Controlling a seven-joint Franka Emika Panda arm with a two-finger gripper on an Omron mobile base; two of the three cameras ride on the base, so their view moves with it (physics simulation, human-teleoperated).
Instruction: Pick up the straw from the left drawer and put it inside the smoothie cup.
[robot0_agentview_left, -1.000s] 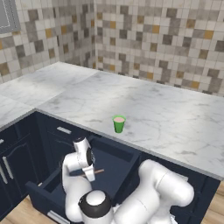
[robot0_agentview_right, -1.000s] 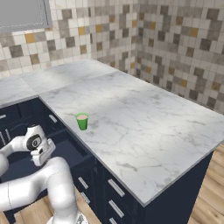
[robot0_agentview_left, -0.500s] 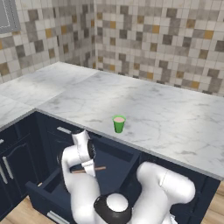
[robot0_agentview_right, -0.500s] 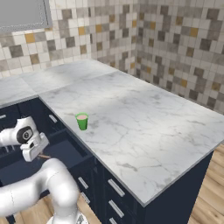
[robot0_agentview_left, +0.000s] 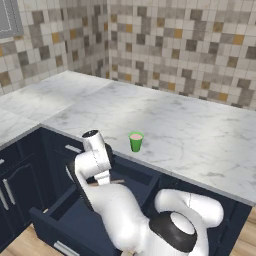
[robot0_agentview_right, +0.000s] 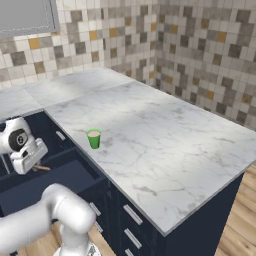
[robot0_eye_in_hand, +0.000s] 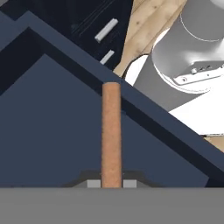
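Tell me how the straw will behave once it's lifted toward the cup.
The straw looks straight and unbent in the shut hand, so probably stiff. It is thin, likely light. Most of its length sticks out past the grip, so it may swing or pivot.

The straw (robot0_eye_in_hand: 111, 131) is showing a matt, faintly grainy orange-brown surface, and the left drawer (robot0_eye_in_hand: 57, 144) is looking like smooth matt navy paint. The countertop (robot0_agentview_left: 190, 135) is gleaming as polished grey-veined marble, while the smoothie cup (robot0_agentview_left: 135, 142) is looking like smooth green plastic.

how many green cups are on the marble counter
1: a small bright green tapered cup with pale pink contents stands on the white marble counter near its front edge, above the open navy-blue drawer.
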